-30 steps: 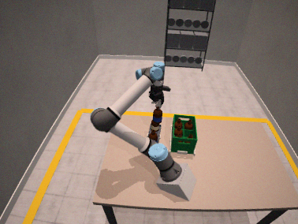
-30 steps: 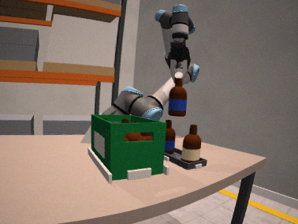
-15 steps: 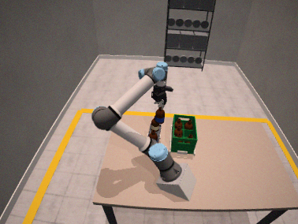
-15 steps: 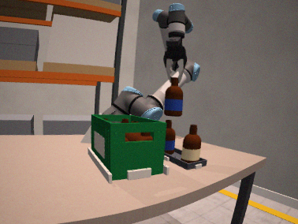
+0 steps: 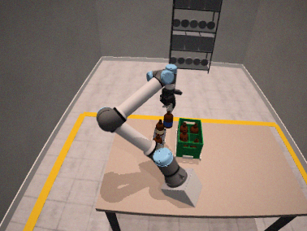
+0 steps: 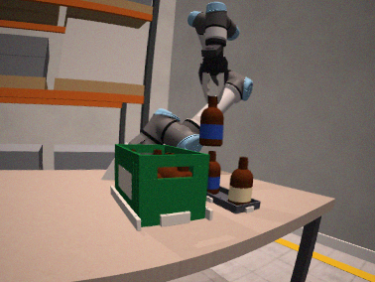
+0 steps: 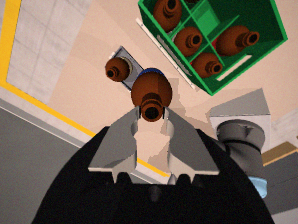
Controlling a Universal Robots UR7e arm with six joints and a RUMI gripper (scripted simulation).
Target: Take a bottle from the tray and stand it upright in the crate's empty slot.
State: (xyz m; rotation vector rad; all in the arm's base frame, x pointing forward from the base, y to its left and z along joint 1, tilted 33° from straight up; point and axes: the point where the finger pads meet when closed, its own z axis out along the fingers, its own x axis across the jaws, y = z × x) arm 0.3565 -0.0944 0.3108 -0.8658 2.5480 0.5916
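Exterior view: gripper (image 6: pixel 213 89) holds blue-labelled bottle (image 6: pixel 211 127) high above crate (image 6: pixel 164 191) rim.

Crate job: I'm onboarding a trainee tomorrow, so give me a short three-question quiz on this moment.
1. True or false: the gripper is shut on the neck of the blue-label bottle.
2. How many bottles stand on the tray?
A) one B) two C) three
3. Fill in: the held bottle hangs ______ the table, beside the green crate.

Key: 1 true; 2 B, a blue-label one and a cream-label one; 3 above.
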